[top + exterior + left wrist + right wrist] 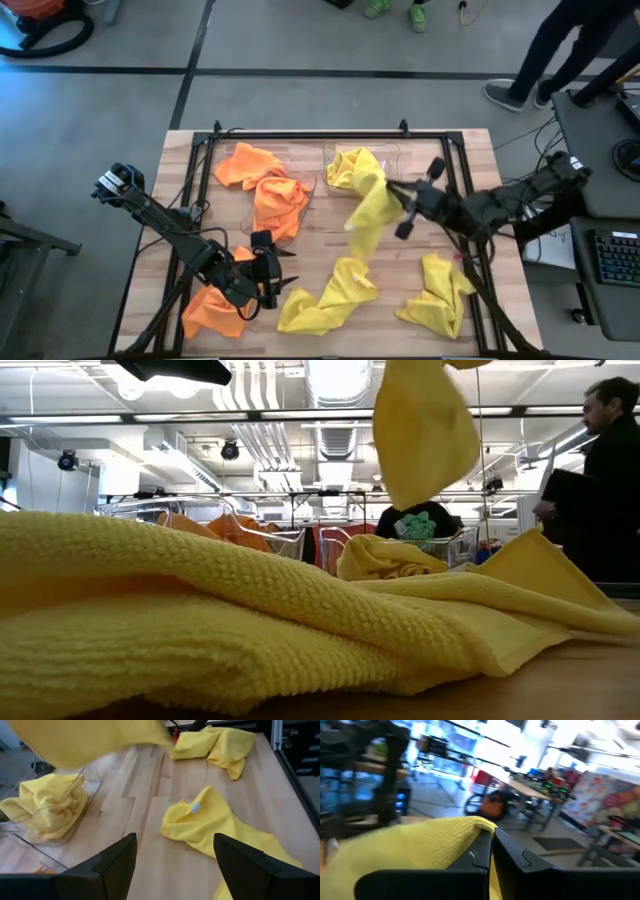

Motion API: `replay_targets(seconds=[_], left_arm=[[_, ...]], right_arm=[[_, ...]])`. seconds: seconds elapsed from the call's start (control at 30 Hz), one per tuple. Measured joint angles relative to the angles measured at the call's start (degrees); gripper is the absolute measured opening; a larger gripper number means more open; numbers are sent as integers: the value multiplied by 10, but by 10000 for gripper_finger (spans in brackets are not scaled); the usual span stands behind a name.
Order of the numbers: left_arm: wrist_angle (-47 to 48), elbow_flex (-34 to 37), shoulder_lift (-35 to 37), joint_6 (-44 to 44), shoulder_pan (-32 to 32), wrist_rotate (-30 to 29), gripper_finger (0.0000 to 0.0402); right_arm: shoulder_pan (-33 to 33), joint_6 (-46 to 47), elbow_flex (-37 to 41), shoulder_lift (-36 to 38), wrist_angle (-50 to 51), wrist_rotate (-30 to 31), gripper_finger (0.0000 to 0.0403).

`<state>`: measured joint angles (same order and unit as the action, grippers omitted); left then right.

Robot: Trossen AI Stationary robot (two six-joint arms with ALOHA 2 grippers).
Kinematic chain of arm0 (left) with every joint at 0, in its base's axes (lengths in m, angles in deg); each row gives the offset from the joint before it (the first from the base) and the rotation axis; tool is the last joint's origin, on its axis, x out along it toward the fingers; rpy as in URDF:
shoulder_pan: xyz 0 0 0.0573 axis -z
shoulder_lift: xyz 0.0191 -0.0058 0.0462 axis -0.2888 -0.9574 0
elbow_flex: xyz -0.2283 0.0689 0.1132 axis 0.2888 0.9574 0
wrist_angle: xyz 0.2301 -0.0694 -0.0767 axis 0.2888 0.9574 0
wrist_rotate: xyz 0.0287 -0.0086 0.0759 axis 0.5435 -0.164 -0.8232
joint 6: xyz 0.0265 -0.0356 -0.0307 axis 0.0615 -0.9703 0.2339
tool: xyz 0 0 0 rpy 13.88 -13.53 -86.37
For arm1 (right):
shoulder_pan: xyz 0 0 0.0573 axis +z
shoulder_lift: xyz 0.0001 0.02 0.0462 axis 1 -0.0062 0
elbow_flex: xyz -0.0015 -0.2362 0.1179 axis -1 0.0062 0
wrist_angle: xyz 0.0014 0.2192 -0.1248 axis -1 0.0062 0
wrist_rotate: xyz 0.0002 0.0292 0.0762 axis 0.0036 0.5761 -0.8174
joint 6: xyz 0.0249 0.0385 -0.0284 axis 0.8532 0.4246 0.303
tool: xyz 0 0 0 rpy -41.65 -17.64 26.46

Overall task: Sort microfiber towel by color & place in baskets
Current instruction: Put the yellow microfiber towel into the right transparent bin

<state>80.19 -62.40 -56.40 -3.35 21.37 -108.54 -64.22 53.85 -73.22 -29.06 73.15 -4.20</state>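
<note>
My right gripper (397, 200) is shut on a yellow microfiber towel (368, 212) that hangs in the air beside the right basket (392, 153), which holds other yellow towels (345, 165). The left basket (252, 214) holds orange towels (268, 188). Two more yellow towels (330, 295) (438, 297) lie on the table. An orange towel (213, 310) lies at the near left. Next to it, my left gripper (272, 268) stands open above the table, touching nothing. My right gripper pinches an upper edge of the yellow towel (470, 827) between its two shut fingers, which lie about level and come from the table's right. The towel is lifted clear and hangs slack below the fingers (425, 430).
A black metal frame (300, 135) runs around the table's edges. A person (600, 470) stands beyond the table on the right of the low view. Bare wood (150, 820) shows between the baskets and the loose yellow towels.
</note>
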Motion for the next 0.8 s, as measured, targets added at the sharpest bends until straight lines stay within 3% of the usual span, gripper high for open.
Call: replay_targets(seconds=[0.4, 0.8], left_arm=[[28, -20, 28, 120, -7, -1, 247], [68, -20, 105, 188, -40, -3, 247]], right_arm=[[-161, -51, -14, -5, 5, 0, 8], [-245, -58, -13, -22, 11, 0, 8]])
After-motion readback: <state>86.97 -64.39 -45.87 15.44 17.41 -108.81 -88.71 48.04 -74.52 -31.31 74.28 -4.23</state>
